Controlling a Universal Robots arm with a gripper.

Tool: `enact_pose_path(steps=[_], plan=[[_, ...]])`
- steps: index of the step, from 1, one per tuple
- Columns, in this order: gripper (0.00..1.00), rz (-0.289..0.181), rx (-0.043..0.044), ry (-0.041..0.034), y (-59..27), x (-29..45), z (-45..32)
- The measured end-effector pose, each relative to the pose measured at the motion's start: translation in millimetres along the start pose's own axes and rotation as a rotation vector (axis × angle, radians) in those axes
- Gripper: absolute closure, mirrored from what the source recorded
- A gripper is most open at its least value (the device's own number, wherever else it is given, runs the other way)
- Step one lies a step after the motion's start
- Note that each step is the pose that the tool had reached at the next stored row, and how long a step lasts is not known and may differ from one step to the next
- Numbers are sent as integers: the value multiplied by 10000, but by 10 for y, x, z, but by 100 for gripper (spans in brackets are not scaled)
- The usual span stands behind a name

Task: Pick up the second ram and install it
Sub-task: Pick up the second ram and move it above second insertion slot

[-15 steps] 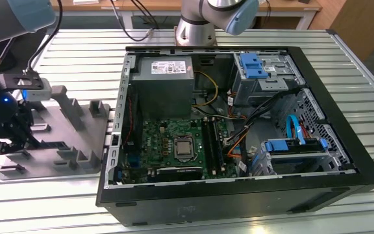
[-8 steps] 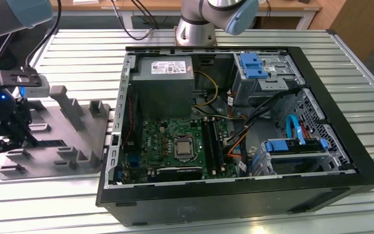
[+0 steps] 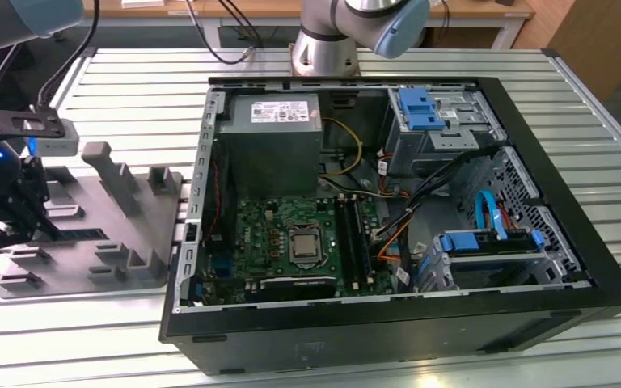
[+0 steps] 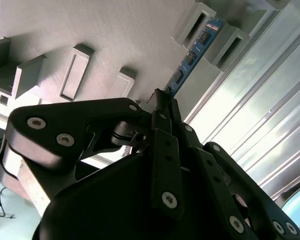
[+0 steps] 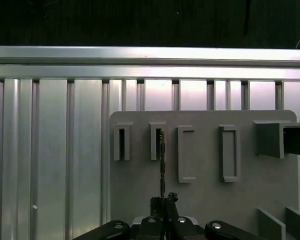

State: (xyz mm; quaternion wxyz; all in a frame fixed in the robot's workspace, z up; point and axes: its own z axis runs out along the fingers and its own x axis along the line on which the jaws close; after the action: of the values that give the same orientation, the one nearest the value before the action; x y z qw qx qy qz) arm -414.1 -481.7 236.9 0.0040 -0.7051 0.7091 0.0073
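The second ram (image 4: 190, 55) is a slim, dark bluish strip held on edge above the grey plastic tray (image 4: 105, 40), its far end clear of the upright ribs. The first wrist view shows it edge-on as a thin dark line (image 5: 161, 160). My gripper (image 4: 160, 97) is shut on its near end, one finger pressed to each side. In the exterior view the gripper (image 3: 19, 234) hangs low over the tray (image 3: 127, 250) at that view's left, with the ram (image 3: 78, 234) reaching out from it.
An open black computer case (image 3: 601, 291) lies in the middle of the slatted metal table (image 3: 613, 162). Inside it are a green board (image 3: 278, 234) with long black memory sockets (image 3: 354, 238), a grey power supply (image 3: 272, 129), cables and blue drive brackets (image 3: 472, 242). Taller tray ribs (image 3: 116, 174) stand between gripper and case.
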Motion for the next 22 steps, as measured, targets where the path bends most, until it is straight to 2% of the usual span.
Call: enact_pose_path(steps=[22], plan=[[86,0,-1,1,1,-3,-172]])
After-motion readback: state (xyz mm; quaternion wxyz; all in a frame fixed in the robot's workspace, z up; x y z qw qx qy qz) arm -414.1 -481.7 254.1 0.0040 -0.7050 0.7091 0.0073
